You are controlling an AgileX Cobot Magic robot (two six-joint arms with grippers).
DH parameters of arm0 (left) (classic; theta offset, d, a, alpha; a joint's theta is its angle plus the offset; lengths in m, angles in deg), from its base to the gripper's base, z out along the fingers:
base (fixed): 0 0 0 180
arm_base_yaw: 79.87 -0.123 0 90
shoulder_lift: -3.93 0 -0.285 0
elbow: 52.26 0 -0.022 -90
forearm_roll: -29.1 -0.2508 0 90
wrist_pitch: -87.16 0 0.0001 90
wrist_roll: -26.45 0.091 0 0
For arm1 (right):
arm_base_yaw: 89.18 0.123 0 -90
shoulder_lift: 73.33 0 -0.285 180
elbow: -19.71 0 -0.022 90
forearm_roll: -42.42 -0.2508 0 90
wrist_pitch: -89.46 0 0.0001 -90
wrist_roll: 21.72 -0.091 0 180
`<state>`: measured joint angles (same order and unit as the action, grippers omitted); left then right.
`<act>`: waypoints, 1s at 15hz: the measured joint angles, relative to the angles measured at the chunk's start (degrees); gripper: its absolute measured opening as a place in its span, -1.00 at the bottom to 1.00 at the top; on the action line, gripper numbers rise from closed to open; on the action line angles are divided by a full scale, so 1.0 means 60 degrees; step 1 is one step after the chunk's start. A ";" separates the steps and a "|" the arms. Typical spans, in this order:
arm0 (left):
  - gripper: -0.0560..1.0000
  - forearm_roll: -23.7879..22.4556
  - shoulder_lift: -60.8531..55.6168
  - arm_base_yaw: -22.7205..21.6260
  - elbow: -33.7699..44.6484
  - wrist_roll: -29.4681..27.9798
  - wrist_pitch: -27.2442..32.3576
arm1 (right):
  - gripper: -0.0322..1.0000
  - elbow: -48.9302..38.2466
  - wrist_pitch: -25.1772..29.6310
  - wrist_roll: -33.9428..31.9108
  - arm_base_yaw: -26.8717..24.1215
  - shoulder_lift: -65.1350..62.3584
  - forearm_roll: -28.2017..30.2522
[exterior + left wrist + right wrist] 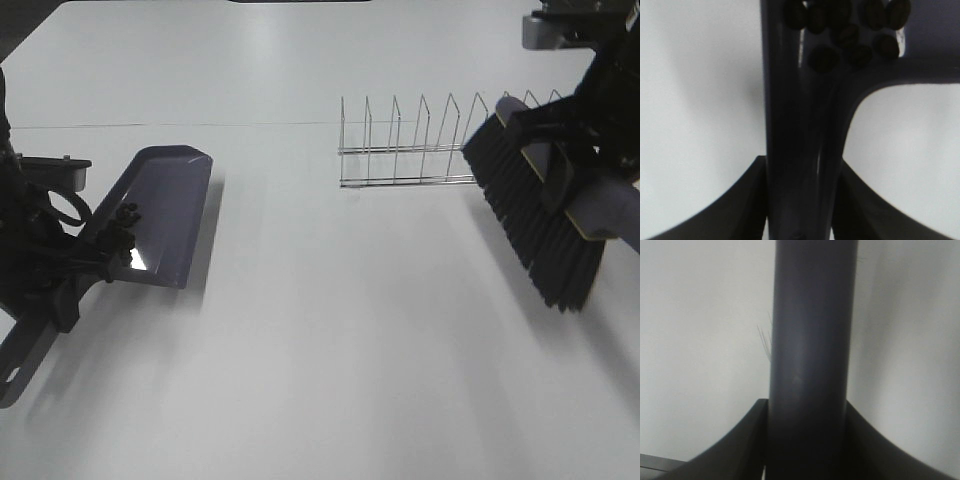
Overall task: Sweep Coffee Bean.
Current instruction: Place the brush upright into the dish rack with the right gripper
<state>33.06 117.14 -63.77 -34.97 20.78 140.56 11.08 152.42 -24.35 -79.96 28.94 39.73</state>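
Note:
My left gripper (72, 272) is shut on the handle of the purple dustpan (165, 205), which is held tilted above the table at the left. The coffee beans (127, 222) lie clustered in the pan near its handle end. The left wrist view shows the beans (850, 27) on the dustpan (800, 140), clamped in the left gripper (800, 205). My right gripper (597, 125) is shut on the grey handle of the black-bristled brush (530, 215), held above the table at the right. The right wrist view shows the brush handle (810, 340) in the right gripper (807, 445).
A wire dish rack (420, 145) stands on the white table (330, 350) at the back middle, right next to the brush bristles. A thin seam line crosses the table at the back.

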 joint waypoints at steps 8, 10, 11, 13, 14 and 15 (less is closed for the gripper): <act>-0.27 0.0019 0.0000 0.0000 0.0000 0.0000 0.0000 | -0.34 0.0239 -0.0239 -0.1155 -0.0306 0.1022 0.1939; -0.27 0.0086 0.0000 0.0000 0.0000 0.0000 0.0000 | -0.34 0.1070 -0.0067 -0.1146 -0.0306 0.1700 0.1958; -0.27 0.0105 0.0000 0.0000 0.0000 0.0000 0.0000 | -0.34 0.1375 0.0000 -0.1146 -0.0306 0.1958 0.1967; -0.27 0.0181 0.0000 0.0000 0.0000 0.0000 0.0000 | -0.34 0.1824 0.0191 -0.1146 -0.0306 0.2359 0.1967; -0.27 0.0201 0.0000 0.0000 0.0000 0.0000 0.0000 | -0.34 0.2063 0.0296 -0.1146 -0.0306 0.2655 0.1967; -0.27 0.0248 0.0000 0.0000 0.0000 0.0000 -0.0010 | -0.34 0.2301 0.0392 -0.1146 -0.0306 0.2893 0.1967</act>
<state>34.55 117.14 -63.77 -34.97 20.78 140.50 24.88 154.77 -31.23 -81.79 46.30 51.53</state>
